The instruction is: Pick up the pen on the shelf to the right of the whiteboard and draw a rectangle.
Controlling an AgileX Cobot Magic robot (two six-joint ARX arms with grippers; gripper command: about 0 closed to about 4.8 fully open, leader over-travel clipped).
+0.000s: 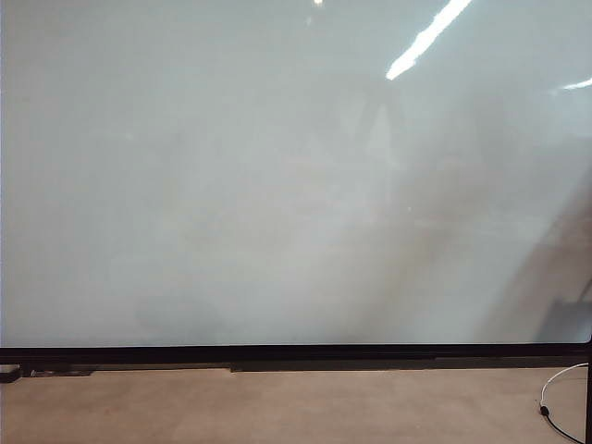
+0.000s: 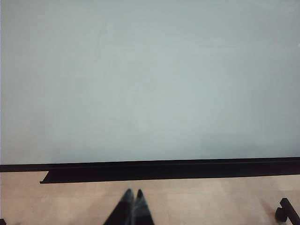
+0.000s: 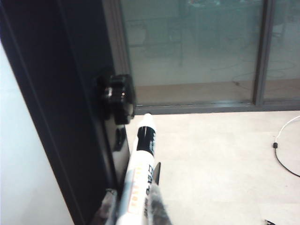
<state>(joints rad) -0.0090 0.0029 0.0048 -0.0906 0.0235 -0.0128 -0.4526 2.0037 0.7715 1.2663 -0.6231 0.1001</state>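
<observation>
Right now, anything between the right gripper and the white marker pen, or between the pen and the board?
Nothing visible. The right gripper has its fingers either side of the white marker pen, beside the black frame edge of the glossy whiteboard, whose face looks bare. The left gripper is shut, low in front of the board.

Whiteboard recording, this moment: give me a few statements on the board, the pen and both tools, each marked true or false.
1. The whiteboard has no drawing on it. True.
2. The pen lies between the fingers of the right tool. True.
3. The left tool carries the pen. False: its fingers are together with nothing between them, pointing toward the board's black lower frame.
4. The exterior view shows both arms at the board. False: no arm appears there.
5. A thin cable lies on the floor at the board's right end. True.
</observation>
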